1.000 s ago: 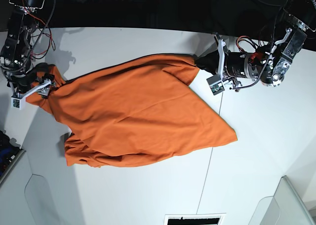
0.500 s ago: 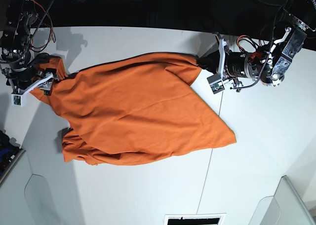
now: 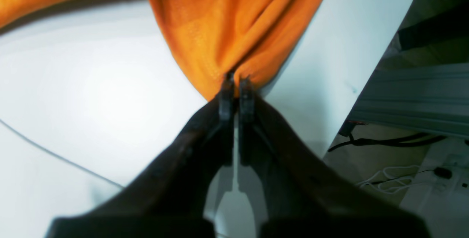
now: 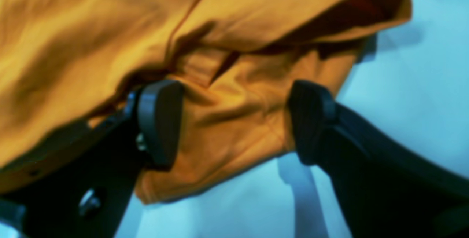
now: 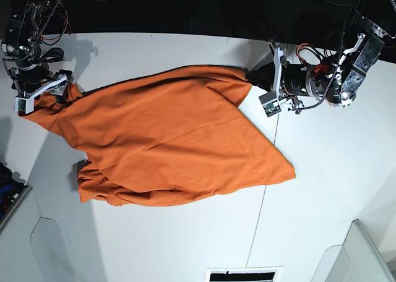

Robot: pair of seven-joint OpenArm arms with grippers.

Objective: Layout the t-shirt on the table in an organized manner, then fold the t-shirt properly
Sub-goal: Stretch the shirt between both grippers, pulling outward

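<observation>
Orange t-shirt stretched across the white table between two arms.

The soft, matte fabric lies in a wrinkled, roughly triangular sheet, bunched at its lower left edge. The left gripper has its jaws pressed together, pinching a gathered corner. The right gripper stands with jaws spread around a loose fold; since a second ago it has moved up the table. The right wrist view is blurred.

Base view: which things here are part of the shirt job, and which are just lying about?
In the job: t-shirt; table; left gripper pinching a corner; right gripper open around a bunched edge.

Lying about: loose cables beyond the table edge.
</observation>
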